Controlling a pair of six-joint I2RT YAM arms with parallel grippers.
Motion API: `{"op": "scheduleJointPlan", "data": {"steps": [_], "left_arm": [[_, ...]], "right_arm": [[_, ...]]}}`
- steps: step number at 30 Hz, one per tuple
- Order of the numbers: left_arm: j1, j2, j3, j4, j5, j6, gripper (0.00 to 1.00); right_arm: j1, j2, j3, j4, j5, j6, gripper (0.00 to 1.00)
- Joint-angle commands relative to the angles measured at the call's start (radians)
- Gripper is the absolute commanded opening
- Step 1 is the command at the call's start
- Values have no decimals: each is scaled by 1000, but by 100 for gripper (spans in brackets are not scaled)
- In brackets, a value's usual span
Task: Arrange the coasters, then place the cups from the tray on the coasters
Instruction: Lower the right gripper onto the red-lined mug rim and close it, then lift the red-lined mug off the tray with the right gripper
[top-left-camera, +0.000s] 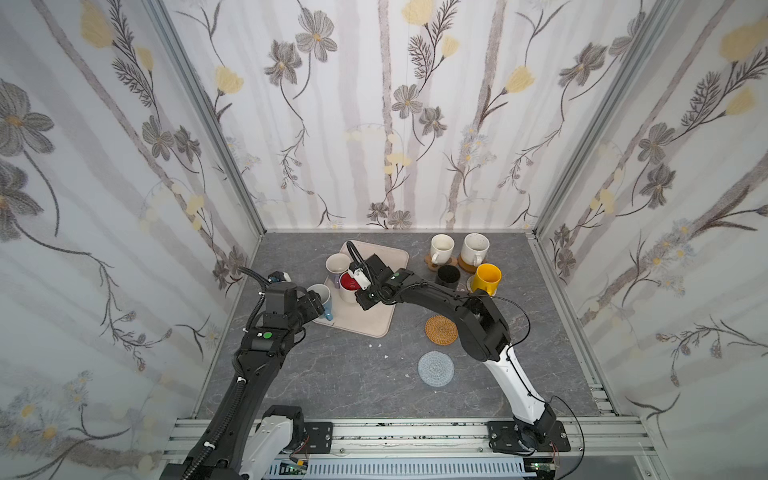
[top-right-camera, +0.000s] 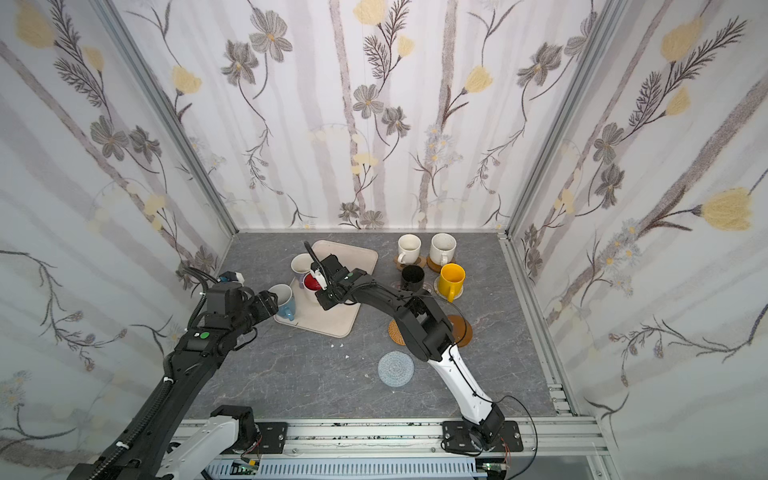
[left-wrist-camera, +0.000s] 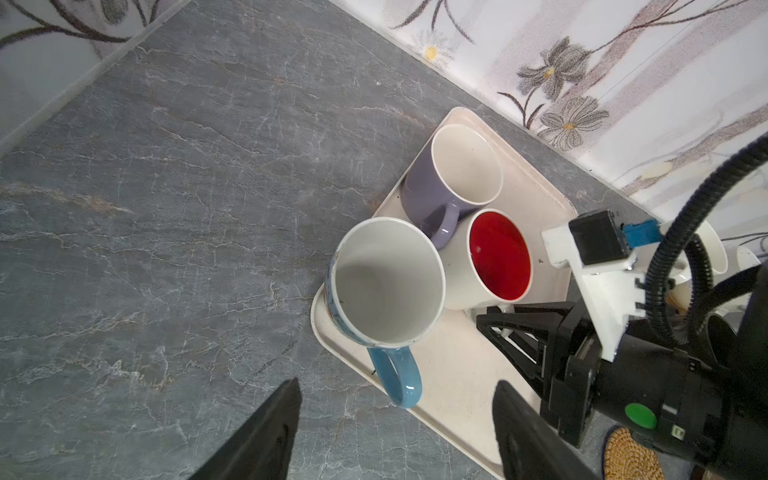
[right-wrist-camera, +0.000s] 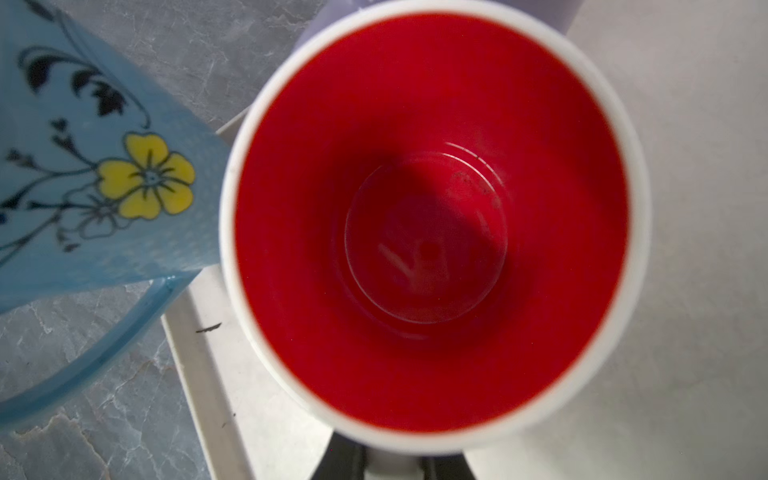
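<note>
On the beige tray (top-left-camera: 374, 320) stand three cups: lavender (top-left-camera: 337, 266), white with red inside (top-left-camera: 348, 286) and light blue (top-left-camera: 322, 297). My right gripper (top-left-camera: 358, 293) is shut on the red-inside cup's white handle (right-wrist-camera: 392, 467), with the cup (right-wrist-camera: 432, 224) filling the right wrist view. My left gripper (left-wrist-camera: 397, 384) is open, and the light blue cup's handle (left-wrist-camera: 399, 378) lies beyond its fingertips, untouched. At the back right the cream (top-left-camera: 441, 248), speckled (top-left-camera: 475, 248), black (top-left-camera: 449, 276) and yellow (top-left-camera: 488, 279) cups sit on coasters. The rattan coaster (top-left-camera: 441, 329) and grey-blue coaster (top-left-camera: 436, 368) lie bare.
A brown wooden round coaster (top-right-camera: 464, 331) shows partly behind my right arm. The light blue cup overhangs the tray's left edge (left-wrist-camera: 320, 316). Patterned walls close in the grey marbled table (top-left-camera: 324, 374) on three sides, and a metal rail (top-left-camera: 415, 432) runs along the front.
</note>
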Motion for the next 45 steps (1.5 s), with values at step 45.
{"op": "scheduleJointPlan", "data": {"steps": [45], "left_arm": [[-577,334,175,234,-197,-116,79]], "right_arm": [[-23,-990,-1031,122,235,202,0]]}}
